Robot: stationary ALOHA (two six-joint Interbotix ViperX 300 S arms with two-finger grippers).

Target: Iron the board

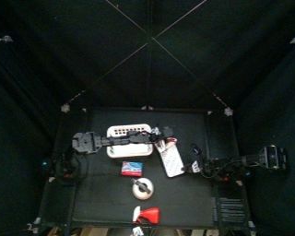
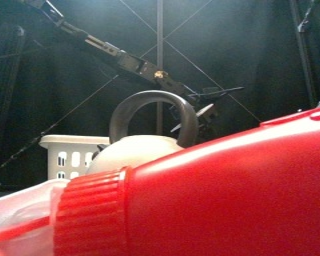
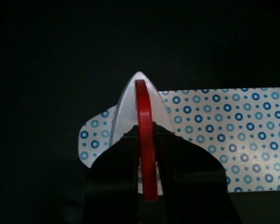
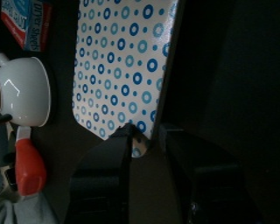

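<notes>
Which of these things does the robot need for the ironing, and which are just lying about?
For the job: iron, board.
Lying about: basket, kettle, red bottle, box.

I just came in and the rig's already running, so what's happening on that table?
The left gripper holds a small white iron with a red handle in its jaws, set on the dotted ironing board. The right gripper sits at one end of the board. A white basket, a small box, a white kettle and a red bottle stand untouched.
</notes>
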